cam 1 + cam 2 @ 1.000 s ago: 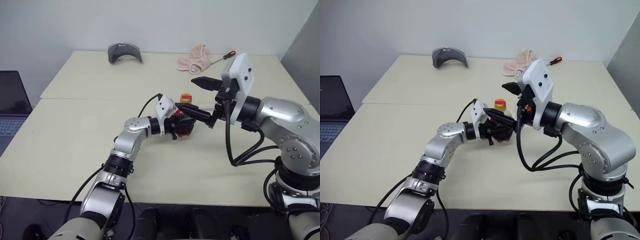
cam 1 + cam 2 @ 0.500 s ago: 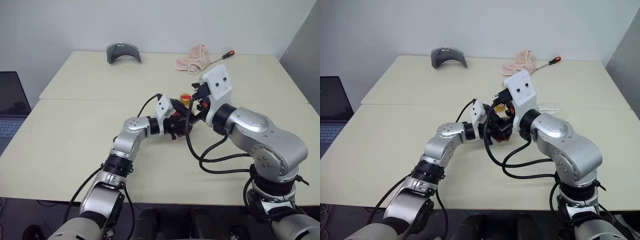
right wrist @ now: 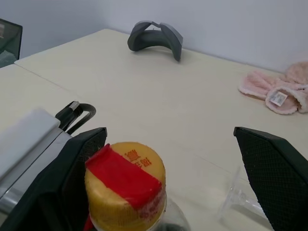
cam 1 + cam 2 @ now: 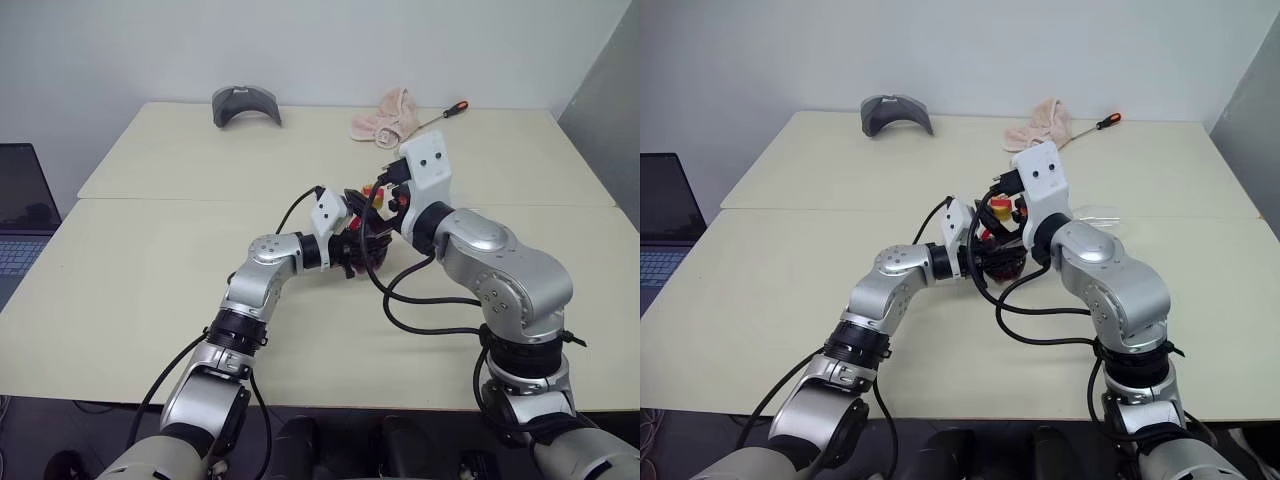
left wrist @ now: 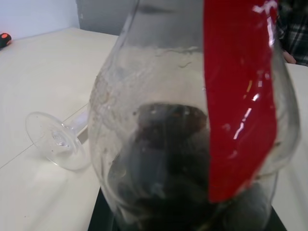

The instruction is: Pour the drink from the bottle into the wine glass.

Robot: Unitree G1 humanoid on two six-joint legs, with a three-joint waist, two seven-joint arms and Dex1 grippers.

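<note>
My left gripper [image 4: 352, 248] is shut on the body of the small clear bottle [image 4: 1002, 262] and holds it upright just above the table. The dark drink [image 5: 163, 192] fills the bottle's lower part, and a red label strip [image 5: 238, 96] runs down its neck. My right gripper [image 3: 168, 137] is open, with one black finger [image 3: 72, 173] on each side of the yellow-and-red cap [image 3: 126, 185], not touching it. The wine glass [image 4: 1095, 212] lies on its side on the table beyond the bottle, its round foot [image 5: 55, 142] facing the left wrist camera.
At the table's far edge are a grey curved object [image 4: 246, 103], a pink cloth [image 4: 385, 115] and a red-handled screwdriver [image 4: 445, 112]. A laptop [image 4: 25, 215] stands off the left side. A seam [image 4: 180, 198] runs across the tabletop.
My right arm has swung in from the right and turned, bringing its open fingers to either side of the bottle's cap. The left gripper and bottle have stayed put.
</note>
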